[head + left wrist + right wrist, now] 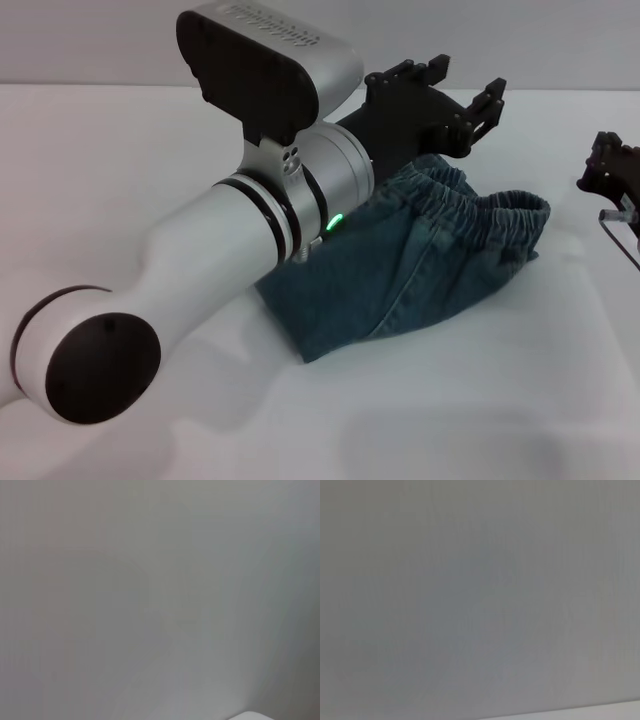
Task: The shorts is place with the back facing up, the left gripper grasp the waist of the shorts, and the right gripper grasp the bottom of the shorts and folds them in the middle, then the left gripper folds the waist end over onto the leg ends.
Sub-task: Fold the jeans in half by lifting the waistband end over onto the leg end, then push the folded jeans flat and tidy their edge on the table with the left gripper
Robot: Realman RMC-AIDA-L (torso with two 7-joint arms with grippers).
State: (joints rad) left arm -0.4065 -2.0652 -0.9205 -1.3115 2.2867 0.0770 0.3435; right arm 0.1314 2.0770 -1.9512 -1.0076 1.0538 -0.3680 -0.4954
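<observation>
Denim shorts (420, 255): lying on white table (150, 160), already folded lengthwise, elastic waistband toward the far side, leg hems nearer. Left gripper (450, 100): raised above the waistband, fingers apart, holding nothing. Right gripper (610, 170): parked at the right edge, apparently idle; finger state cannot be told. Advice: lower squarely, pinch both waistband layers, carry them over the hems.

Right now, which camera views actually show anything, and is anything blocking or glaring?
Head view: clear and evenly lit, but the left arm fills the foreground and hides part of the shorts; soft shadow beneath them, a green light glows on the arm. Left wrist and right wrist views: almost featureless grey, with only a pale strip at the edge of each.
</observation>
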